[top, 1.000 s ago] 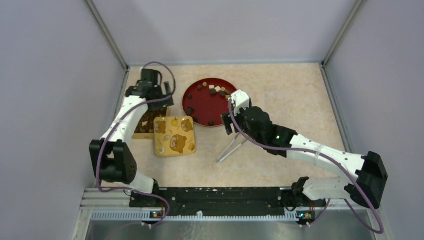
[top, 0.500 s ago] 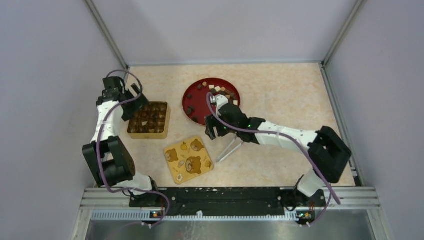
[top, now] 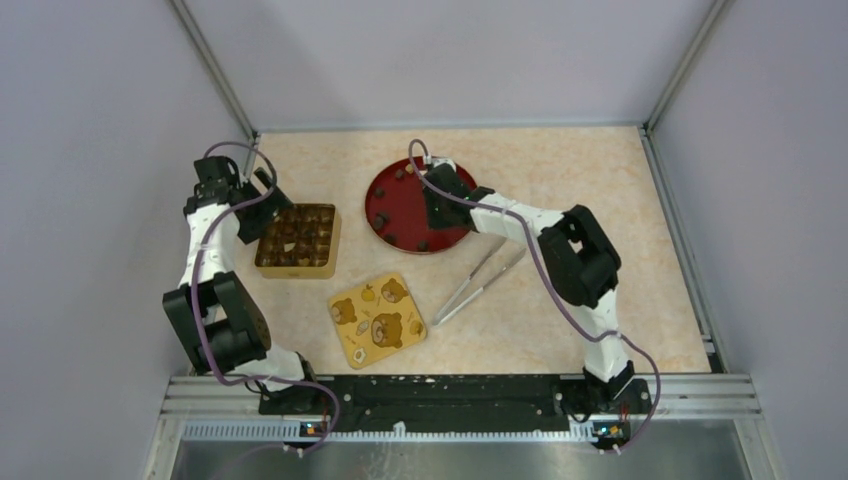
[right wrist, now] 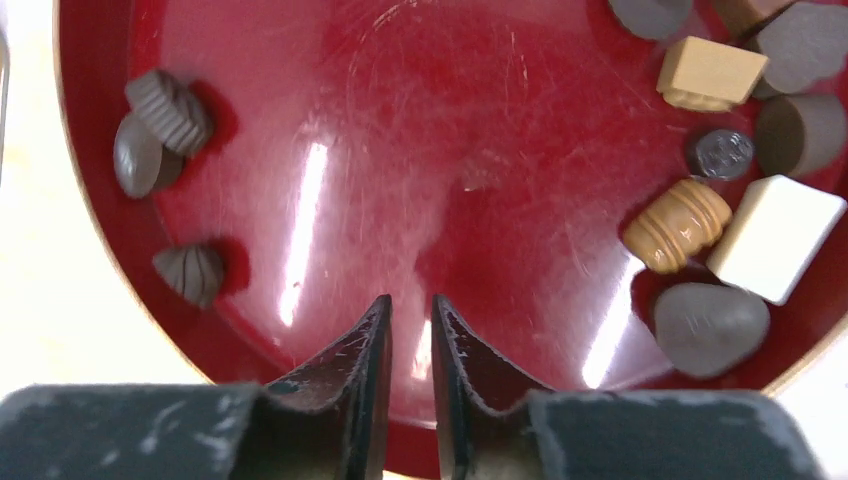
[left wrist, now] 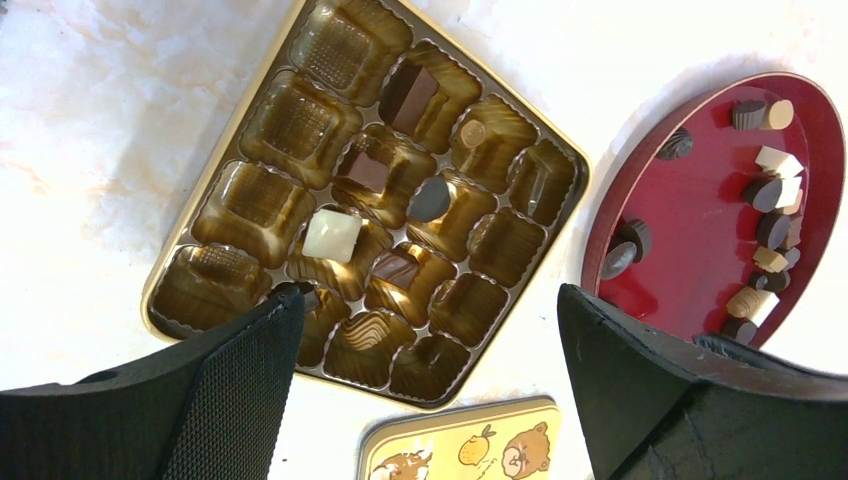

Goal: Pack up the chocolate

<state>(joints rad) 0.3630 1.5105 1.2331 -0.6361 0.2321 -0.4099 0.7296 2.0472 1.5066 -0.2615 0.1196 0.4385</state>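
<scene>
Currently the right gripper (right wrist: 410, 305) hangs over the red plate (right wrist: 400, 120), fingers drawn almost together with only a narrow slit and nothing in it. The chocolate pieces (right wrist: 678, 225) cluster at the right of the right wrist frame: a tan barrel, a tan block, a cream block and several dark ones. Three more dark pieces lie at upper left by the rim. None touches the fingertips; bare plate lies directly ahead of them.

The left gripper (left wrist: 430, 295) is spread wide above the gold compartment tray (left wrist: 270, 120). The tray's middle cells hold a cream piece (left wrist: 332, 235) and about four dark ones; a coppery round one is possible, but glare obscures it. In the top view the bear-printed lid (top: 378, 320) lies lower centre, with the metal tongs (top: 480, 285) to its right.
</scene>
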